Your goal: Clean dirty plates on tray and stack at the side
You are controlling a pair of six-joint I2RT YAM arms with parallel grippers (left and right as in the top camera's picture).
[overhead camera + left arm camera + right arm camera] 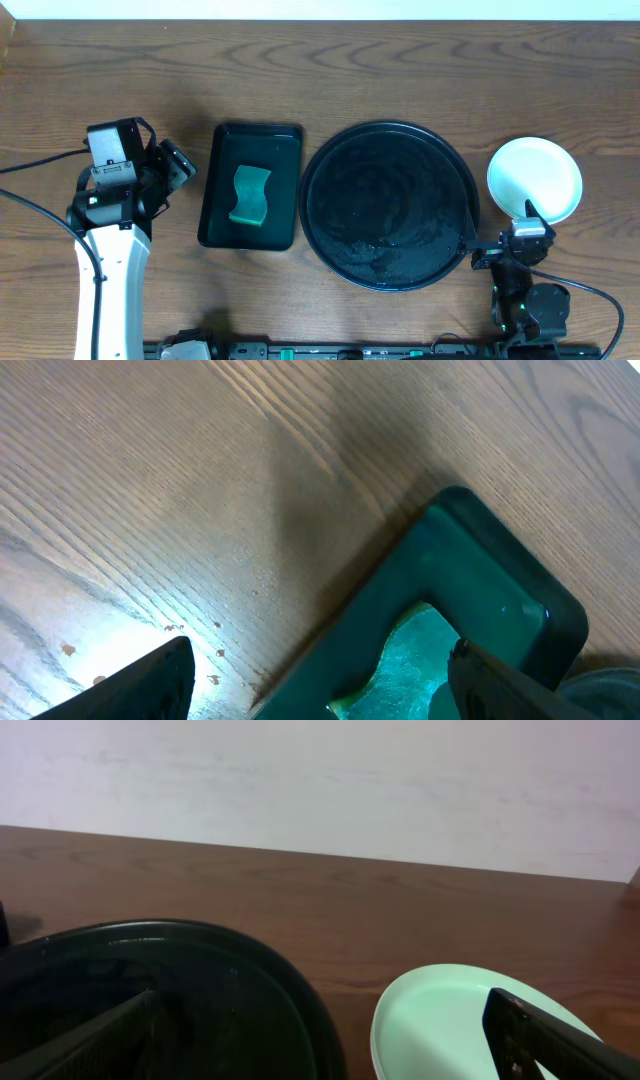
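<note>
A: Desk (400, 70). Tray (390, 200) centre frame, small tray (225, 160) left of it.
B: Plates (535, 178)?
A: Right of frame, on the desk just beside the tray. Stack count unclear. Sponge (250, 195) in the small tray.
B: Pincers?
A: Both wide open, holding nothing. Left pincer (320, 660) left of frame, right pincer (320, 1020) spans tray rim and plates.
</note>
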